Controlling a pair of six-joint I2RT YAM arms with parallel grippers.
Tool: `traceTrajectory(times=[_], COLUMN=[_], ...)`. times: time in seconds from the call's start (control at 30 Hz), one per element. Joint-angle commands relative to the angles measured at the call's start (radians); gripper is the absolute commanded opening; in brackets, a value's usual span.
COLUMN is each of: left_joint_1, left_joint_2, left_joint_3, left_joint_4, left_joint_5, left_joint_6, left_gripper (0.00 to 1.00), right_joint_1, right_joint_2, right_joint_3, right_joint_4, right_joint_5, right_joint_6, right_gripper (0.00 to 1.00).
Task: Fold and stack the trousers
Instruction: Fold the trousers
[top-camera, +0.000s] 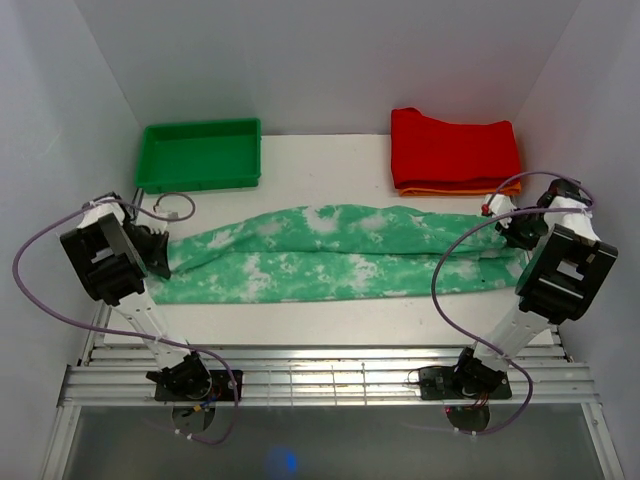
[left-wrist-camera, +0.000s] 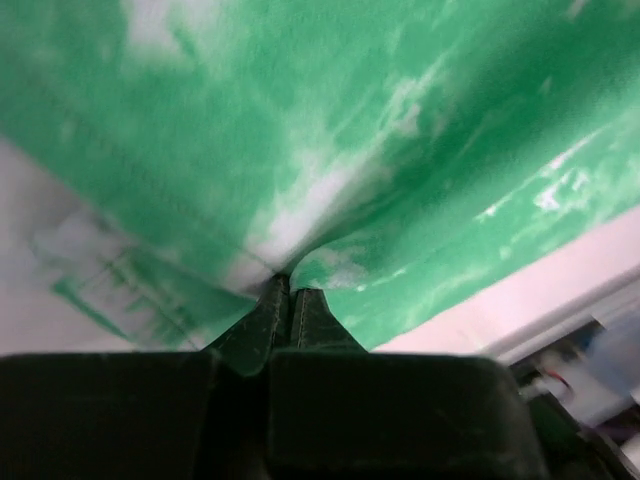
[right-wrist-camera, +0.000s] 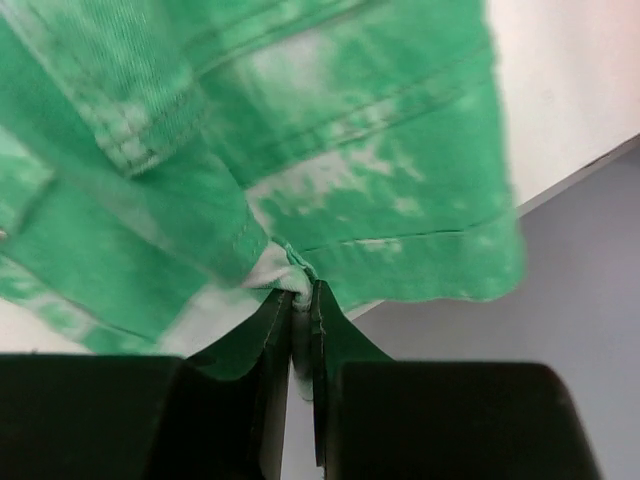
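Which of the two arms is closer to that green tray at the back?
The left. The left gripper pinches the trousers just in front of the green tray; the right gripper holds their other end, near the red garment.

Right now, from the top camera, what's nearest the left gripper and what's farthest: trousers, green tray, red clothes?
1. trousers, pinched in the left gripper at their left end.
2. green tray, at the back left.
3. red clothes, at the back right.

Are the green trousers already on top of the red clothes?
No, the trousers lie stretched out on the table, nearer the arms than the red clothes.
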Motion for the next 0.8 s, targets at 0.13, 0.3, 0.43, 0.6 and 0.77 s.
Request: traceTrajectory(times=[0.13, 0.3, 0.43, 0.6, 0.77], left_joint_1=[-0.011, 0.006, 0.009, 0.021, 0.07], left_joint_2=[0.09, 0.034, 0.037, 0.05, 0.001], left_joint_3=[0.412, 0.495, 0.572, 0.675, 0.664], left_joint_4=[0.339, 0.347, 0.396, 0.426, 0.436], left_joint_5=[0.0, 0.044, 0.066, 0.066, 0.115], left_joint_6=[0.046, 0.051, 0.006, -0.001, -0.006], left_gripper=[0.0, 0.0, 0.0, 0.0, 0.0], right_joint_1=[0.014, 0.001, 0.0, -0.032, -0.083], right_joint_2=[0.04, 0.023, 0.017, -0.028, -0.08], right_joint_3=[0.256, 0.296, 0.323, 0.334, 0.293], right_joint_4=[-0.075, -0.072, -0.062, -0.068, -0.082], right_joint_5=[-0.041, -0.079, -0.105, -0.148, -0.2], right_joint_6=[0.107, 0.103, 0.132, 0.112, 0.078], right_gripper=[0.08, 0.08, 0.08, 0.08, 0.08])
